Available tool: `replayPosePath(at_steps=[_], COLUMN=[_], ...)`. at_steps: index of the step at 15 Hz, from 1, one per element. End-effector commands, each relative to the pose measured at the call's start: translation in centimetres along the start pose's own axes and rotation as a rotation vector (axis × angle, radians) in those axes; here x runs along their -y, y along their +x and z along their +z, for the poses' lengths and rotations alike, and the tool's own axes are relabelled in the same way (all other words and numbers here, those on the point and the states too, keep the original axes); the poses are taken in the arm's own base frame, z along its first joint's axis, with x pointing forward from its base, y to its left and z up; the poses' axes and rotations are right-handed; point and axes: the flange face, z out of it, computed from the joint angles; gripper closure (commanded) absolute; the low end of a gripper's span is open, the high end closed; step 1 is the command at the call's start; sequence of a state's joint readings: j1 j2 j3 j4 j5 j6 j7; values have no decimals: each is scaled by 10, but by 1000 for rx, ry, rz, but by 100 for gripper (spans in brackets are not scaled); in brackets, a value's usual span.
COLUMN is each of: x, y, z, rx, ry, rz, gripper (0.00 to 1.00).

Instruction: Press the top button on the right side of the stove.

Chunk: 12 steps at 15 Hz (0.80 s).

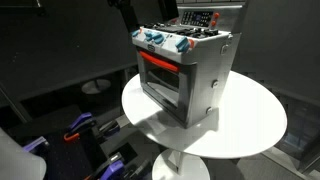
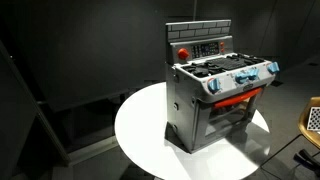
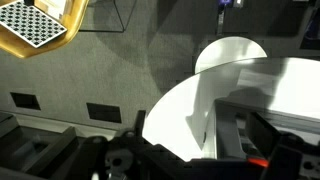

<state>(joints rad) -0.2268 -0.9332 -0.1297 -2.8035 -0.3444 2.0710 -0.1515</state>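
Note:
The stove [image 1: 185, 75] is a small silver-grey toy oven with a red-orange door handle and blue-and-white knobs. It stands on a round white table [image 1: 255, 125] in both exterior views [image 2: 215, 95]. Its dark back panel [image 2: 200, 42] carries small buttons and a red round one [image 2: 183, 52]. My gripper [image 1: 165, 10] hangs dark above and behind the stove, apart from it. It is out of view in the exterior view that faces the stove's back panel. In the wrist view the gripper [image 3: 165, 152] has its fingers spread and empty, with the stove's corner [image 3: 235, 125] at the lower right.
The table's white top [image 2: 140, 130] extends beside the stove and drops off at a round edge [image 3: 165, 100]. A checkerboard board [image 3: 35, 22] lies on a yellow chair seat, also in an exterior view [image 2: 313, 118]. Blue and orange clutter [image 1: 85, 125] sits on the floor below the table.

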Motion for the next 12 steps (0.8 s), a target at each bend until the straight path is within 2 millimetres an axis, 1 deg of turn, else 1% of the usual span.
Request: replayPosePath(at_steps=[1,3,7,12], x=[0,0,0,1], y=[0,0,13,40], z=[-1,-1,-7,-21], rx=[1,1,-13,-50], ry=[0,0,4,29], rz=[0,0,42,102], gripper=[0,0,0,0])
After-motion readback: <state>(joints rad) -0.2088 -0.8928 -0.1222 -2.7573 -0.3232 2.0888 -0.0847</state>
